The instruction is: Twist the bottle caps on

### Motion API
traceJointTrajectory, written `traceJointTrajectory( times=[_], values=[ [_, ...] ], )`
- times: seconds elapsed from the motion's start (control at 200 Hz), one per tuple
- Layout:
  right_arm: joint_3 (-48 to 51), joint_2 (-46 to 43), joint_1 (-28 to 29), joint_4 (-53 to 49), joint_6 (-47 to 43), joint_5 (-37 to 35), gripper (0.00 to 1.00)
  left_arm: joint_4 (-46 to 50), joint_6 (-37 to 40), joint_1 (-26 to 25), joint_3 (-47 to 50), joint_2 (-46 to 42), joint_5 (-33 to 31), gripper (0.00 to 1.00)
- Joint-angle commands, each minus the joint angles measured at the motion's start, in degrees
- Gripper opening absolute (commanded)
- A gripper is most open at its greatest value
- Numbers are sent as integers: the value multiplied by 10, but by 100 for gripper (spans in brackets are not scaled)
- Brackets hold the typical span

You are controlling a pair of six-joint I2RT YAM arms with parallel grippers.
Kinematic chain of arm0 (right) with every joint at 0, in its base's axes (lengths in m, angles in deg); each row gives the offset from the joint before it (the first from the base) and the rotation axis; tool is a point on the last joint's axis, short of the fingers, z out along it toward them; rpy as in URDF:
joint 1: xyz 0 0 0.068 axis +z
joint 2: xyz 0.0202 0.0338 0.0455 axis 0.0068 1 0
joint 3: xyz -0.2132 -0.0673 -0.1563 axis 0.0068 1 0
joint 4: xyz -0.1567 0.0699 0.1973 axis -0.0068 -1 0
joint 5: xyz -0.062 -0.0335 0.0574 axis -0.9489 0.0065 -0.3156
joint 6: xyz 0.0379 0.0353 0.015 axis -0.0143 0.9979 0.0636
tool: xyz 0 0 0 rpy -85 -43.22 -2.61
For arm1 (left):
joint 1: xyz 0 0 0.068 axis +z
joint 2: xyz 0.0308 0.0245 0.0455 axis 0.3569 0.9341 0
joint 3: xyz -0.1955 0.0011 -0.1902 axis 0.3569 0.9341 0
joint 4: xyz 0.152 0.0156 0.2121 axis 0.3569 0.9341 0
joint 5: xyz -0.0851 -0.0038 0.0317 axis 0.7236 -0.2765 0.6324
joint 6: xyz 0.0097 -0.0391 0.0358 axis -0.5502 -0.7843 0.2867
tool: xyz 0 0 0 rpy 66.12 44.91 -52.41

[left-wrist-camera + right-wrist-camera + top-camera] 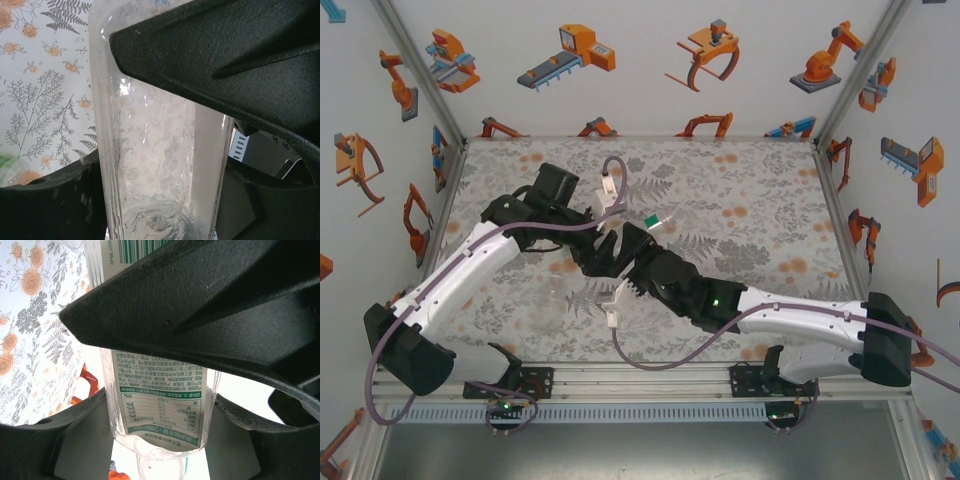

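Both arms reach in over the flowery counter and meet about mid-way, wrists nearly touching.

The R claw is clenched on the green-label bottle. 1 black finger crosses over the label and the other cradles it from below, so the bottle is pinched betw. the 2. From above, that bottle pokes out of the black claw, clear of the counter, w/ its green band showing.

The L claw is closing round the same green-label bottle. The top finger lies across the clear wall, the lower finger is pressed up on both sides, and there's no gap I can see. The bottle's round dimpled base is the end nearest the wrist cam.

Below-left of the green-label bottle, toward the L arm's base, a faint clear shape lies on the counter. It's prob. a 2nd bottle, but too washed-out to say for sure.
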Motion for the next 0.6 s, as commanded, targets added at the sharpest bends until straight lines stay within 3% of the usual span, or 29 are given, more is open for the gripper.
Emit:
traceJointTrajectory(
  times=[0.0,0.245,0.396,0.596],
  values=[
    [-8,-5,9,27,-2,-4,18,8,8,2,-11,2,-11,50],
    [1,-13,9,26,-1,-18,60,-7,9,25,3,-24,-38,45],
    [1,-29,9,8,26,-40,70,-40,-6,74,20,-48,-33,44],
    [-22,-64,2,-65,166,-32,76,-88,-16,118,37,-72,-42,40]
  ],
)
